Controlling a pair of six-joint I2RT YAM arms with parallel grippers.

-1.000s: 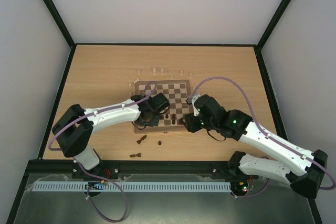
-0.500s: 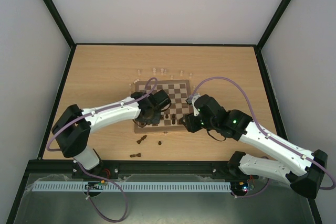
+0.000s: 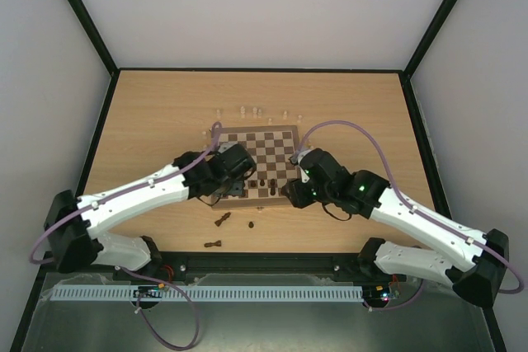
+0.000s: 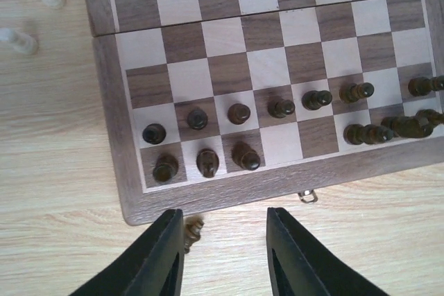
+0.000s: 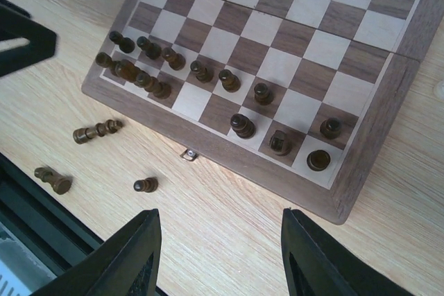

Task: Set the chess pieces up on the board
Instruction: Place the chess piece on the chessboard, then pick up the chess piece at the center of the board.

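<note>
Pale wood counter (image 3: pixel 165 113) within white walls (image 3: pixel 247 6), black frame (image 3: pixel 82 14). At centre, board (image 3: pixel 272 139); at 6 o'clock off it, 3 dark chess pieces (image 3: pixel 223 220) lying loose. Spread, empty: left fingers (image 4: pixel 163 254), right fingers (image 5: pixel 135 254).

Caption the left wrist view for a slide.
Open, empty left pincer beside the board, dark chess pieces standing along its two nearest rows.

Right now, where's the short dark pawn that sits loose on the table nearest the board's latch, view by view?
Top external: pawn lies just in front of the board's near edge, about midway along it.
Left wrist: not visible.
Right wrist: pawn is at lower left, below and left of the latch.
Shared landmark: the board's near border with its rows of dark pieces shows in all three views.
</note>
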